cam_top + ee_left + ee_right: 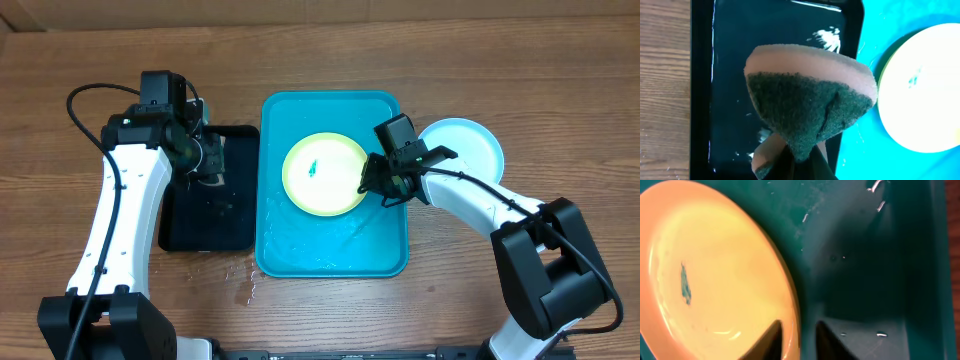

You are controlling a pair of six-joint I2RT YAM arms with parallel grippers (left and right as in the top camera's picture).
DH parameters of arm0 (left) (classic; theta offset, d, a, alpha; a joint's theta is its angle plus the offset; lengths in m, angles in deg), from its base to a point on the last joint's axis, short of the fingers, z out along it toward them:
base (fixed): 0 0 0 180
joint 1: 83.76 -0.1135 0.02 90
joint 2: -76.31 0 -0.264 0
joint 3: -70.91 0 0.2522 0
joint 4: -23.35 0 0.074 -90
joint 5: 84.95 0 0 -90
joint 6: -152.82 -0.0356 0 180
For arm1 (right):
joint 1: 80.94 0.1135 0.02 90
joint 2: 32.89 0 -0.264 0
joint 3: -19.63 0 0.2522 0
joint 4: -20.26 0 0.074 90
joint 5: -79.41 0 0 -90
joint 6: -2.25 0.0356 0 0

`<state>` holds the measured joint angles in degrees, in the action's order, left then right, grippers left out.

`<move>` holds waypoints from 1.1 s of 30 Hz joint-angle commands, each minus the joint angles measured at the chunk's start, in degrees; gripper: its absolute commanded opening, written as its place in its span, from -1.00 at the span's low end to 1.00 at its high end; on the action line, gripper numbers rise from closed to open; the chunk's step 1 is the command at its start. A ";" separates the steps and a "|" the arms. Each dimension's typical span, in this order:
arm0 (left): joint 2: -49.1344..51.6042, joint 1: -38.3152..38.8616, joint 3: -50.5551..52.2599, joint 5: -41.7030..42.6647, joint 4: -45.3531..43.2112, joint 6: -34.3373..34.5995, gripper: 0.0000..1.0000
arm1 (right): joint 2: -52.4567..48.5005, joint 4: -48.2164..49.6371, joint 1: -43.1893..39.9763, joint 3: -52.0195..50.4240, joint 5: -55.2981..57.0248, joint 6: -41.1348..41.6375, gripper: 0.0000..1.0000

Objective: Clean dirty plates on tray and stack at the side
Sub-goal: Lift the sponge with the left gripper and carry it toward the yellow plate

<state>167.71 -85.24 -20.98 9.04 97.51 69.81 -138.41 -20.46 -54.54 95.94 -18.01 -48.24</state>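
A lime-green rimmed plate [323, 172] with a small teal smudge [313, 169] lies in the turquoise tray [330, 250]. My right gripper [385, 185] is at the plate's right edge. In the right wrist view its fingers [799, 340] are closed narrowly astride the rim of the plate [715, 270], one over the plate and one outside. A light blue plate [465, 150] sits on the table to the right of the tray. A third plate is not visible. My left gripper [205, 160] is shut on a sponge [810, 100] with a green scrub face.
A smaller black tray [215, 225], wet with droplets, lies left of the turquoise tray, under the sponge. Water spots mark the turquoise tray's floor [865, 255] and the wooden table at its front left corner [245, 290].
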 commanded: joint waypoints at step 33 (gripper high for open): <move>-0.74 7.65 0.20 3.58 -8.44 2.51 -0.91 | -0.17 0.46 4.13 -0.46 0.90 1.27 -0.92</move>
<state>167.71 -80.78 -20.98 11.77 90.08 70.00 -138.41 -20.46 -50.89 95.94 -17.20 -47.30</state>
